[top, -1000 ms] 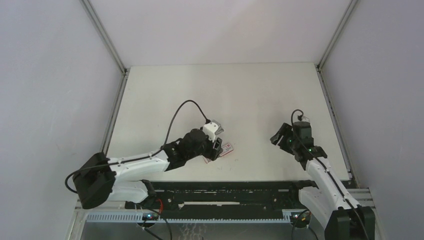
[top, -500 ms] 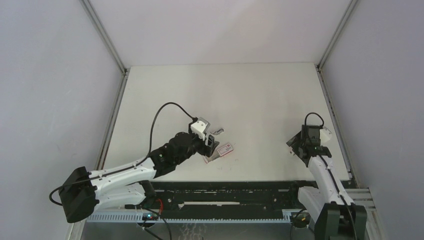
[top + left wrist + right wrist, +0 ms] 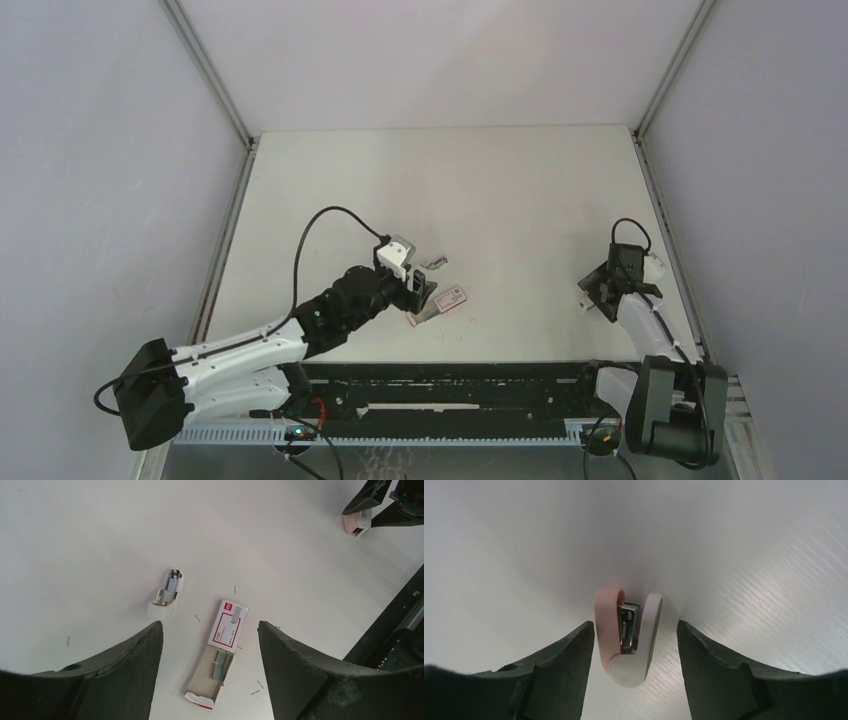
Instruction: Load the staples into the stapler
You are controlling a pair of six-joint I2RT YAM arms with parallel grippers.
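A pink and white stapler [image 3: 629, 640] lies on its side on the table, its metal channel showing. My right gripper [image 3: 635, 625] is open, one finger on each side of the stapler, not touching it; both also show in the top view [image 3: 598, 290]. An open red and white staple box [image 3: 222, 645] holds a staple strip [image 3: 220, 666], and another strip [image 3: 236, 614] rests on its lid. My left gripper [image 3: 210, 626] is open and empty, hovering over the box [image 3: 445, 302].
A small white piece with a metal insert [image 3: 167, 592] lies just beyond the box, seen in the top view too [image 3: 433, 263]. Several loose staples [image 3: 256, 685] are scattered round the box. A black rail [image 3: 450, 385] runs along the near table edge.
My right gripper has moved right and down to the table near the right edge. My left gripper has drawn back a little to the left, still over the box.
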